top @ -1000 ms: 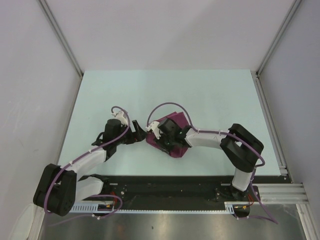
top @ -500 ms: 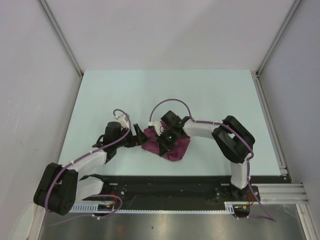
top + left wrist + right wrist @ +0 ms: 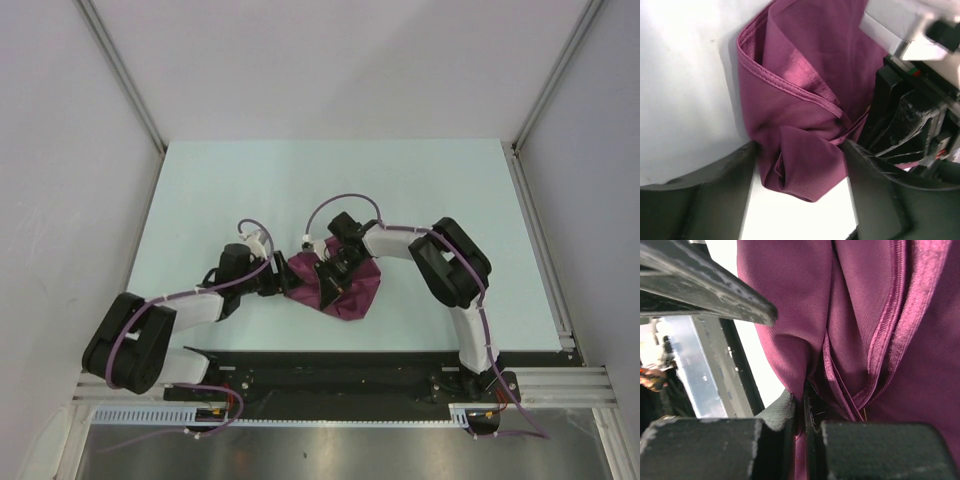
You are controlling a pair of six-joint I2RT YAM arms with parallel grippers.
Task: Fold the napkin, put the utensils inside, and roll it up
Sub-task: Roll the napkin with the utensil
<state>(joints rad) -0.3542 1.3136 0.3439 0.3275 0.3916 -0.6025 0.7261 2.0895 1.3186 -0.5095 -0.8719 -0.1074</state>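
The magenta napkin lies bunched and folded near the table's front middle. My right gripper reaches over it and is shut on a fold of the cloth, which is pinched between the fingers. My left gripper is open at the napkin's left end. In the left wrist view its two dark fingers stand on either side of a rolled end of the napkin, and the cloth touches both. The right gripper's black body sits just behind.
The pale green table stretches away behind the napkin, with grey walls on three sides. A black rail with the arm bases runs along the front edge. Purple cables loop above both wrists.
The right gripper has turned almost in place and closed on the napkin. The left gripper has moved right until its fingers straddle the napkin's left end.
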